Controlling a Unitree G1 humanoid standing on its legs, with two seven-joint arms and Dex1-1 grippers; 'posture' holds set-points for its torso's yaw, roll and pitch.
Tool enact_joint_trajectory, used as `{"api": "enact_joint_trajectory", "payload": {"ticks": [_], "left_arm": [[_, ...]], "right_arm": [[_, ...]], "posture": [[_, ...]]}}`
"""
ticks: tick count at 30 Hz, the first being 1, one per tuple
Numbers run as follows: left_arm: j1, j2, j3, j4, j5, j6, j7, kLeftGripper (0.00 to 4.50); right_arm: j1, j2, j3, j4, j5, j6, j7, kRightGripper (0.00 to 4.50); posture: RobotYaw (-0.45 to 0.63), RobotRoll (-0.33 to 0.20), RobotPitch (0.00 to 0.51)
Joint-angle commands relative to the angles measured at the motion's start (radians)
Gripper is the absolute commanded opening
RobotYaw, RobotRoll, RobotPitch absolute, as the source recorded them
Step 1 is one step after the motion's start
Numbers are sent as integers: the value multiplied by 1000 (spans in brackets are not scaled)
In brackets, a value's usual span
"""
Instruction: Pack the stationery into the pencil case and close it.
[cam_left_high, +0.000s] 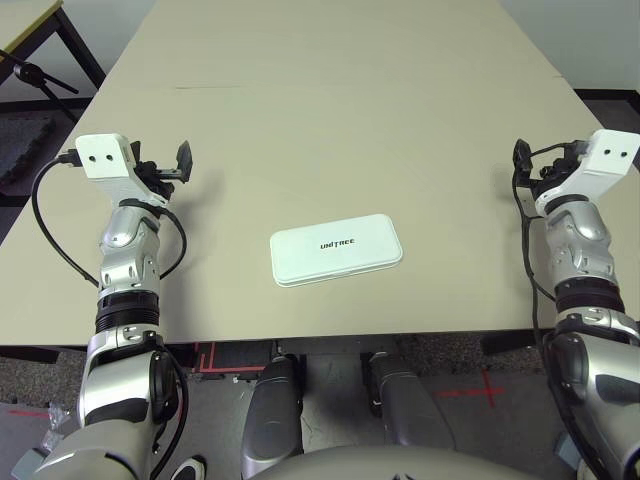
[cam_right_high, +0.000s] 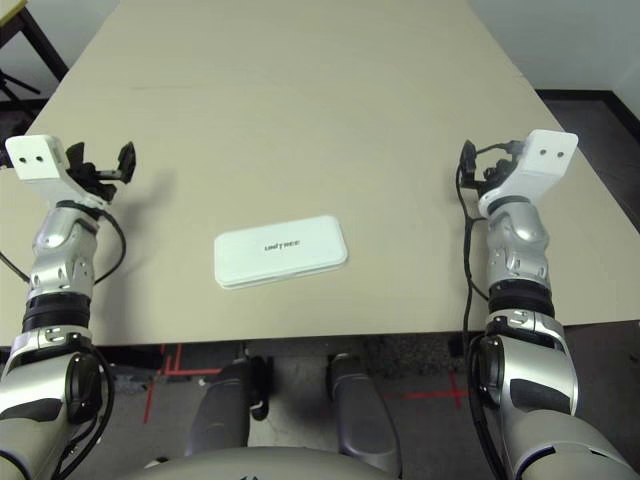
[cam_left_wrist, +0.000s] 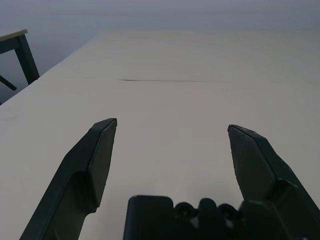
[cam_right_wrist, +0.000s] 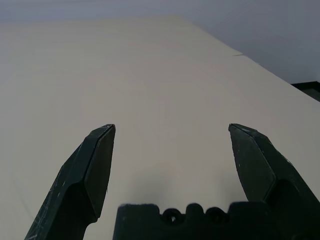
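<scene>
From where I stand, the left gripper (cam_left_wrist: 172, 131) hangs over the table's (cam_left_high: 330, 110) left side with its 2 fingers spread wide and nothing between them, the white pencil case (cam_left_high: 335, 250) lies shut near the front edge, and the right gripper (cam_right_wrist: 172, 135) gapes equally wide, empty.

Beige table (cam_left_high: 330, 120), dark-legged table corner (cam_left_high: 25, 25) beyond it, red floor marks (cam_left_high: 470, 390)
</scene>
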Motion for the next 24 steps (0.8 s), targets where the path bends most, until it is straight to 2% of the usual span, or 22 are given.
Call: {"api": "enact_joint_trajectory", "payload": {"ticks": [1, 9, 17, 19, 24], "left_arm": [[3, 2, -7, 32, 8, -13, -4, 4482], [-37, -13, -27, 89, 8, -35, -26, 4482], [-53, -57, -41, 71, 4, -47, -11, 4482], [-38, -52, -36, 67, -2, -50, -21, 4482], [-3, -13, -17, 40, -12, -42, -41, 4482]], "right_arm": [[-13, 8, 7, 11, 0, -6, 14, 4500], [42, 11, 2, -55, 6, 12, 38, 4500], [-4, -21, -8, 1, 3, 0, 42, 4500], [-6, -13, -11, -14, 4, -5, 26, 4500], [25, 5, 20, -99, 0, 22, 46, 4500]], "posture": [[-125, 0, 189], [-151, 0, 179], [-139, 0, 161], [-166, 0, 179], [-143, 0, 199]]}}
